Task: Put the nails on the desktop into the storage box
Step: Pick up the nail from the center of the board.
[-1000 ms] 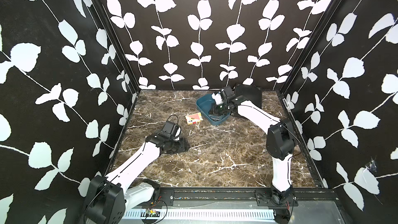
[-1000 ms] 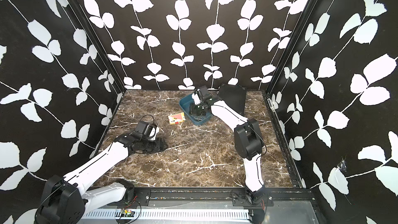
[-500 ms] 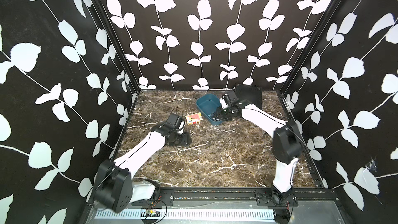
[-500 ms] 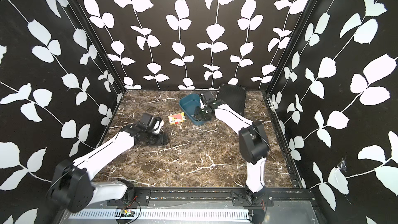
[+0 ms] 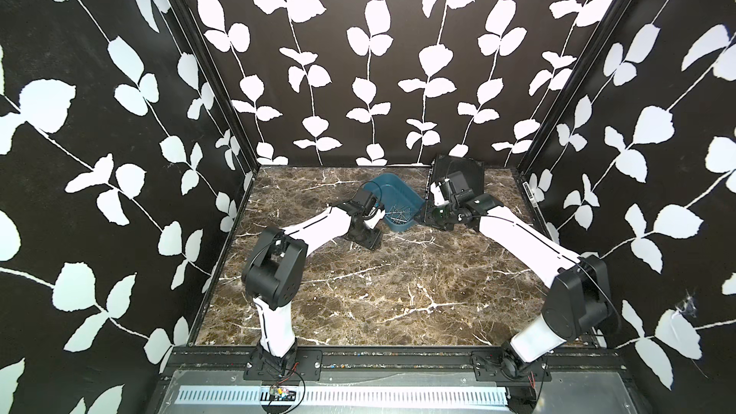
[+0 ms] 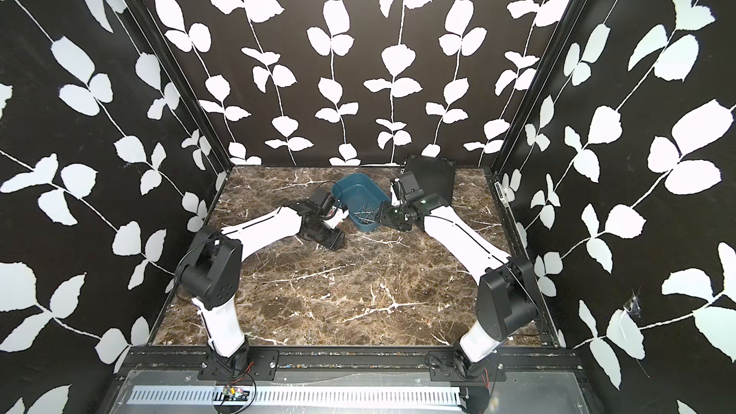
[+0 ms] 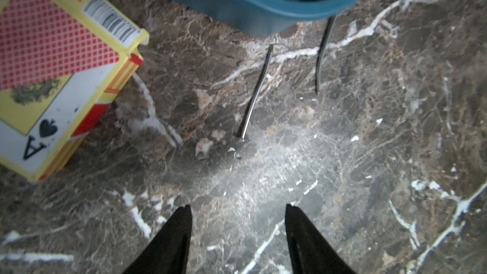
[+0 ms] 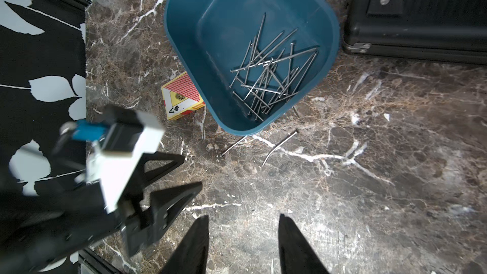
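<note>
The teal storage box stands at the back of the brown marble desktop and holds a heap of thin nails. Two more nails lie on the desktop just outside its near wall, one straight and one bent. My left gripper is open and empty, low over the marble a short way from those two nails. My right gripper is also open and empty, hovering beside the box. In both top views the two arms flank the storage box.
A red, yellow and white card box lies against the tub's left side, close to the left gripper. A black ribbed case sits at the back right, just behind the right wrist. Black leaf-patterned walls enclose three sides.
The right gripper opened and drew back from above the tub to its right side. The left arm swung from mid-left of the desktop up to the tub's near-left corner.
</note>
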Controlling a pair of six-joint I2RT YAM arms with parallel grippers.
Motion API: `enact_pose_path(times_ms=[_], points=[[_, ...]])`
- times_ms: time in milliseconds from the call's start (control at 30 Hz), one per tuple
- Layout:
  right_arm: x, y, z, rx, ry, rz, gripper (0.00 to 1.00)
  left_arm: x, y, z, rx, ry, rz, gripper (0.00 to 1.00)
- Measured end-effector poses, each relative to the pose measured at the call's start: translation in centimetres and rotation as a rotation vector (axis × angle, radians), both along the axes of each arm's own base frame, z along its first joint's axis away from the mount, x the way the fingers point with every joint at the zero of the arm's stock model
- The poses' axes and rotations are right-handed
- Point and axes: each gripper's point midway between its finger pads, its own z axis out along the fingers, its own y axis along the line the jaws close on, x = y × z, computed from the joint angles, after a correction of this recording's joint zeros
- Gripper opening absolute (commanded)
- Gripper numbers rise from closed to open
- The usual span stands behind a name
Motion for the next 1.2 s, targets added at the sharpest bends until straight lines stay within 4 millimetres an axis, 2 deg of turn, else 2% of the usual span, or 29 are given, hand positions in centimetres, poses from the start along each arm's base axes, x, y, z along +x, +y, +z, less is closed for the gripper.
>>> enact_pose_path(times_ms=[200, 333, 567, 667, 800, 833, 933, 1133, 1200], points=[[-0.6, -0.4, 0.6, -0.004, -0.001, -0.001, 0.46, 1.4, -2.1, -1.6, 0.01, -0.018, -0.107, 0.58], [-1.0, -0.7, 0.3, -0.017, 0.016, 0.001, 0.46, 1.1, -3.4, -3.3, 0.038, -0.017, -0.18, 0.55], [-0.6, -1.4, 0.2, -0.02, 0.018, -0.014, 0.47, 1.0, -3.9, -4.0, 0.118, -0.069, -0.229, 0.48], [-0.5, -1.6, 0.2, -0.019, 0.018, -0.02, 0.47, 1.1, -3.8, -4.2, 0.155, -0.093, -0.23, 0.36], [-0.4, -1.7, 0.3, -0.017, 0.016, -0.02, 0.47, 1.6, -3.6, -4.2, 0.185, -0.117, -0.224, 0.11], [-0.4, -1.7, 0.3, -0.016, 0.016, -0.02, 0.47, 1.7, -3.6, -4.3, 0.192, -0.122, -0.219, 0.02], [-0.2, -1.8, 0.3, -0.016, 0.012, -0.018, 0.47, 2.0, -3.4, -4.3, 0.205, -0.133, -0.207, 0.0], [0.0, -2.1, 0.4, -0.011, 0.01, -0.018, 0.48, 1.2, -3.4, -4.5, 0.226, -0.158, -0.203, 0.0], [0.2, -2.1, 0.5, -0.004, 0.004, -0.018, 0.58, 0.3, -3.2, -4.4, 0.199, -0.148, -0.201, 0.0]])
